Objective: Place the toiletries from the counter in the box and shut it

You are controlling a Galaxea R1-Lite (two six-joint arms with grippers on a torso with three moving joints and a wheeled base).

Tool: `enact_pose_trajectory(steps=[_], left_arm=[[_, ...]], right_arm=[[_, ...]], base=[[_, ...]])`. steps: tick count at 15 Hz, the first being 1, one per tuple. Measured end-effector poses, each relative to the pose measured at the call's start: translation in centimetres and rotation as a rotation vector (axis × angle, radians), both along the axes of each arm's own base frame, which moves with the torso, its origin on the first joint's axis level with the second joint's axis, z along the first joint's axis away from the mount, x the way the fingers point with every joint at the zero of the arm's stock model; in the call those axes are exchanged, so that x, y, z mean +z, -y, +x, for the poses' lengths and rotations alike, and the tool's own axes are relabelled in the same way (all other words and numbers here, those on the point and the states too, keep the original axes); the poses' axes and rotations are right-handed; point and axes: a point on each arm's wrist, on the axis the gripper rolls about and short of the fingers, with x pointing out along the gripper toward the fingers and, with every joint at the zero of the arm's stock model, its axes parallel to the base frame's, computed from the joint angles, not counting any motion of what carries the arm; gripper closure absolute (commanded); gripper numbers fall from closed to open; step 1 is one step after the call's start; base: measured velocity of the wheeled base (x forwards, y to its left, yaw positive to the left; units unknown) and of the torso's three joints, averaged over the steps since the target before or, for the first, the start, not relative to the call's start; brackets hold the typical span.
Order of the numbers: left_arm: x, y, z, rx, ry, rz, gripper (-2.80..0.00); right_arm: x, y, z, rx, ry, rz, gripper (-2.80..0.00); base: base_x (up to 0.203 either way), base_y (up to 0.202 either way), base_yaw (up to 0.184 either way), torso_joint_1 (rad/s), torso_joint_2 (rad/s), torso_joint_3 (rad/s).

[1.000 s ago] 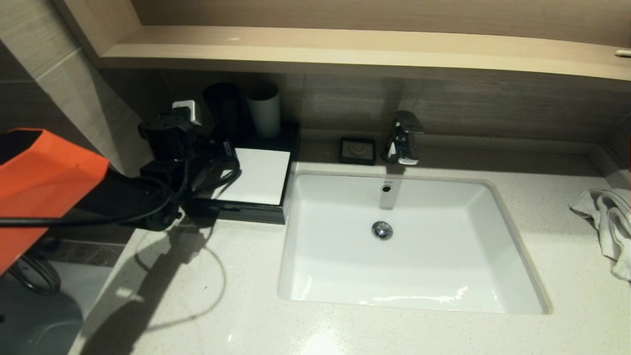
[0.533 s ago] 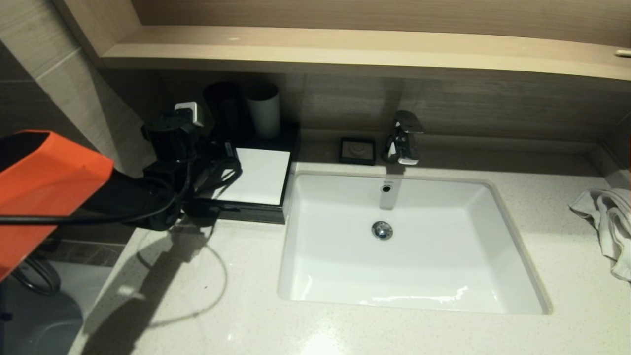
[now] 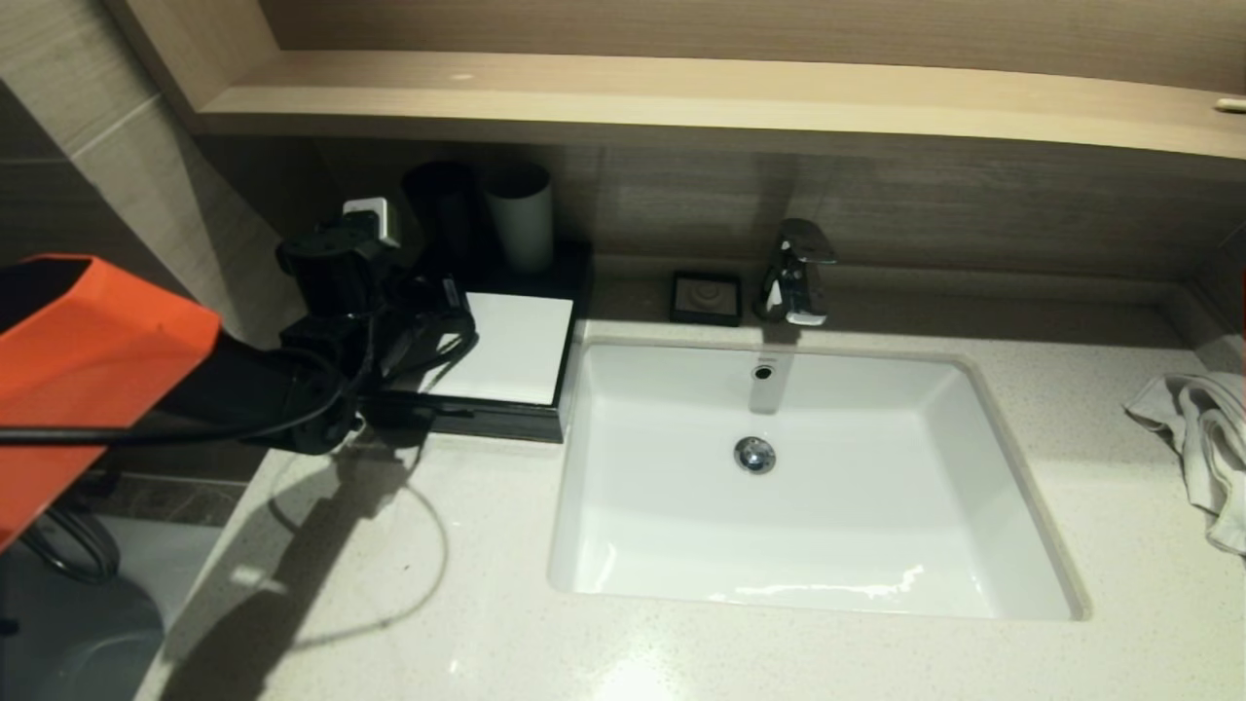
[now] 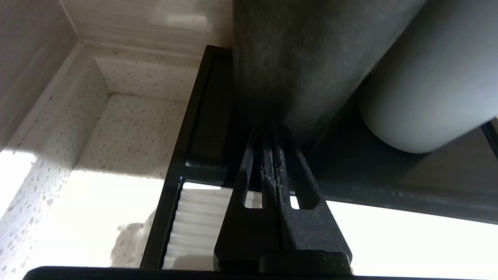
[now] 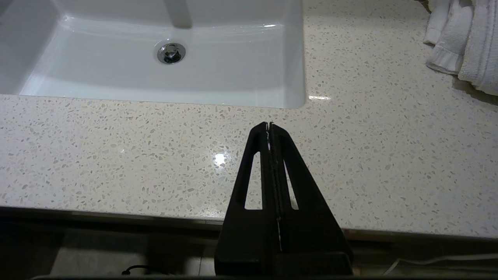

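The box (image 3: 514,348), low and black with a white top panel, stands on the counter (image 3: 409,584) left of the sink; no drawer sticks out of its front. My left arm (image 3: 331,292) reaches over the box's left part. In the left wrist view my left gripper (image 4: 272,134) is shut and empty, its tips at the foot of the dark cup (image 4: 303,58) on the box's black back section (image 4: 210,116). My right gripper (image 5: 269,125) is shut and empty above the counter's (image 5: 116,147) front edge. The toiletries are out of view.
A dark cup (image 3: 443,209) and a pale cup (image 3: 521,219) stand at the box's back. A black soap dish (image 3: 706,297) and a tap (image 3: 798,273) sit behind the sink (image 3: 623,545). A white towel (image 3: 1197,438) lies at the far right. A wooden shelf (image 3: 681,97) overhangs the back.
The left arm has shifted slightly forward and back again over the box. Nothing else has moved.
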Motion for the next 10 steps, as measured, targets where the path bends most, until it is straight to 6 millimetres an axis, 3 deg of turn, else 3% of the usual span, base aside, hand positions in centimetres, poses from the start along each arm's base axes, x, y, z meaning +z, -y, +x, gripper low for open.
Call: enact_pose_trajectory(steps=[4,10], left_arm=[[-0.1,-0.3,-1.7,-0.002,-0.027,0.005,0.00],[0.8,-0.8,-6.5,-0.017,-0.039,0.008,0.00]], right_arm=[[0.0,0.0,0.0,0.000,0.000,0.000,0.00],[0.0,0.0,0.0,0.000,0.000,0.000,0.00]], base=[[0.000,0.000,0.000,0.000,0.00,0.000],[0.000,0.000,0.000,0.000,0.00,0.000]])
